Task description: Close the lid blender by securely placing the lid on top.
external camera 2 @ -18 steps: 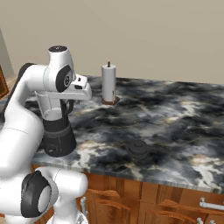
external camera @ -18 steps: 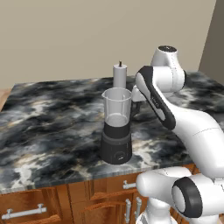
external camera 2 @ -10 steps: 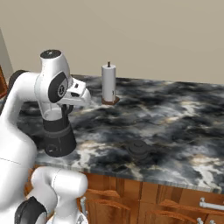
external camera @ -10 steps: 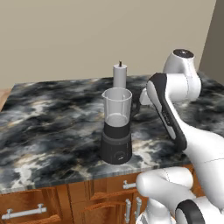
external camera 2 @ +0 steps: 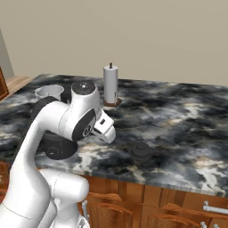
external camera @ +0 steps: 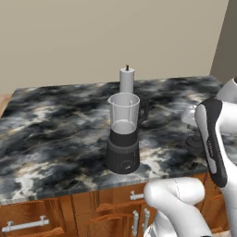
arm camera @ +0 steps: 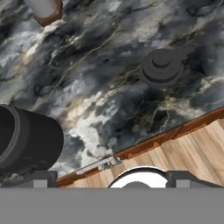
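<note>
Arm swung right; round dark lid [arm camera: 162, 66] flat on marble, pincer state unclear.

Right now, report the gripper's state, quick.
Gripper: open, holding nothing; the fingers stand wide apart above the counter edge, with the lid lying on the counter ahead.

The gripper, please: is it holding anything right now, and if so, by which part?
Nothing is held. The round black lid lies on the marbled counter, and the hand view shows it apart from the fingers.
</note>
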Tool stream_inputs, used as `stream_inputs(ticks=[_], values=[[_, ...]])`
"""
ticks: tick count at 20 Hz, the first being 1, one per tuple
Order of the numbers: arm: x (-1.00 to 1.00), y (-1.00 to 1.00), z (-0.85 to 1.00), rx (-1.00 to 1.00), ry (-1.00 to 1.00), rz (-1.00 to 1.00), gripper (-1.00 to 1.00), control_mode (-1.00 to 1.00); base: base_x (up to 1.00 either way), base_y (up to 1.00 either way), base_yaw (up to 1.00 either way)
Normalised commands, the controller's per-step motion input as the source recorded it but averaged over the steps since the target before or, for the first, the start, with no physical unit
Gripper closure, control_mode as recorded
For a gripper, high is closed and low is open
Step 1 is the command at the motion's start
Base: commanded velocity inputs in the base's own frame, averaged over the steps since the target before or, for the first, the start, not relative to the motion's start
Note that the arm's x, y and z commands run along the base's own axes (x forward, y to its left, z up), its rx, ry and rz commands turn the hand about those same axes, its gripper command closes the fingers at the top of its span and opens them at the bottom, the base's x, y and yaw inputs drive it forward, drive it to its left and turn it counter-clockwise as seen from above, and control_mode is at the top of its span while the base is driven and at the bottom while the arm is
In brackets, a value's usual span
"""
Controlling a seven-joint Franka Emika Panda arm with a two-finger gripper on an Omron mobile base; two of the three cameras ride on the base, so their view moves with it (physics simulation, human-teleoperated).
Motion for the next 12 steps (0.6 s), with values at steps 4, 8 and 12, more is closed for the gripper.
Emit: stream_inputs(ticks=[4, 8, 12], values=[[0.54, -0.99, -0.4, 0.26, 0.38, -0.2, -1.0, -1.0, 0.0, 0.0, 0.0], [0.4, -0.52, -0.55, 0.04, 0.34, -0.16, -1.0, -1.0, 0.0, 0.0, 0.0], [0.52, -0.23, -0.28, 0.0, 0.22, -0.05, -1.0, -1.0, 0.0, 0.0, 0.0]])
